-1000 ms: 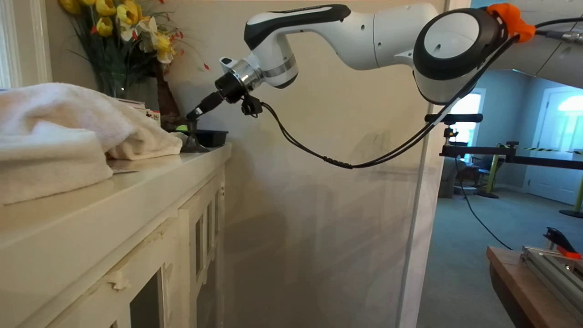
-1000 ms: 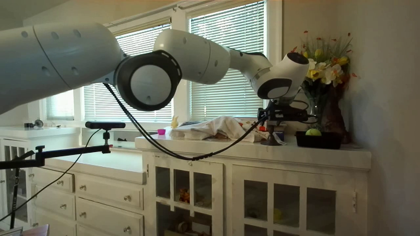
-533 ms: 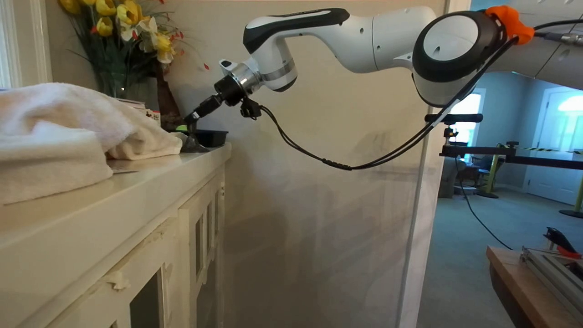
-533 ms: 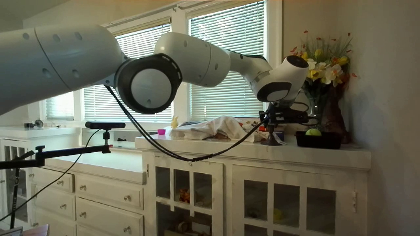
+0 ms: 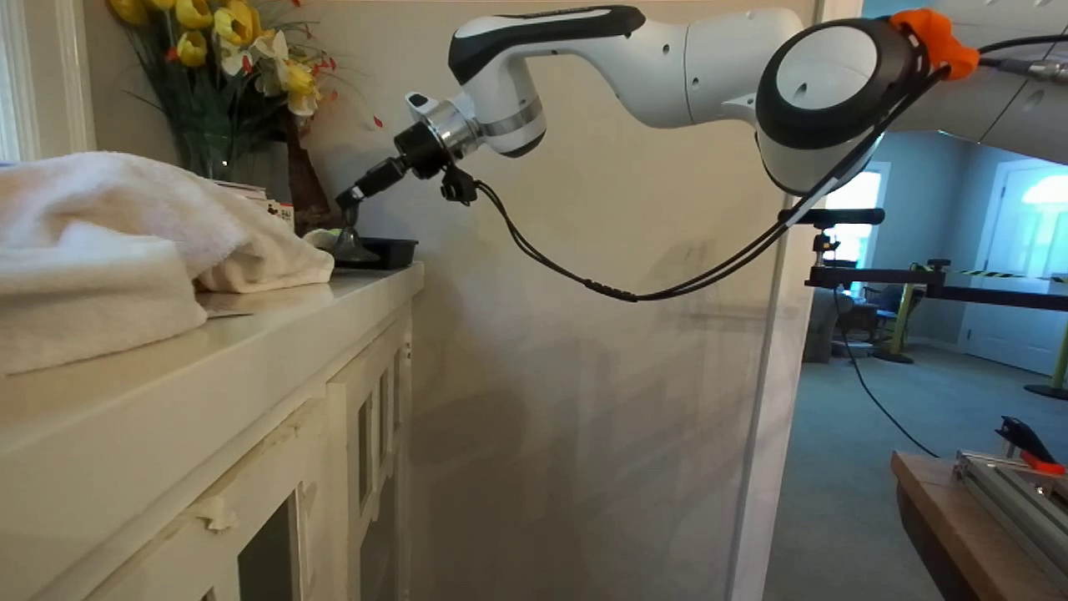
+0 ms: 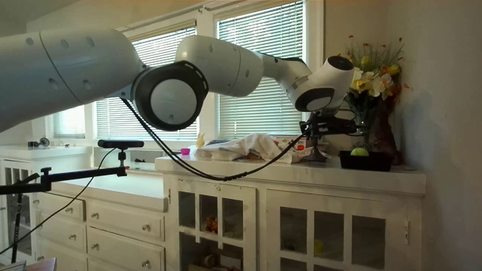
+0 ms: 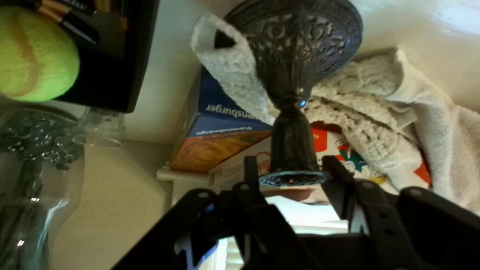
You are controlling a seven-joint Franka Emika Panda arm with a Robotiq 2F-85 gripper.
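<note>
The gripper [image 7: 291,165] is clamped on the narrow end of the candlestick [image 7: 294,138], beside the tray [image 7: 145,56]; held only there, it could pivot or slip. Lifting could snag the cloth [image 7: 236,71] near the tray, and a low swing could knock the ball [image 7: 41,56] in the tray.

At the upper left of your wrist view, a yellow-green ball [image 7: 37,56] sat in a black tray [image 7: 131,75]; you had a blue box [image 7: 213,114] left of centre and a white towel [image 7: 442,138] at right. In an exterior view, you saw window blinds [image 6: 260,34] at top centre and white-and-yellow flowers [image 6: 379,84] at upper right.
</note>
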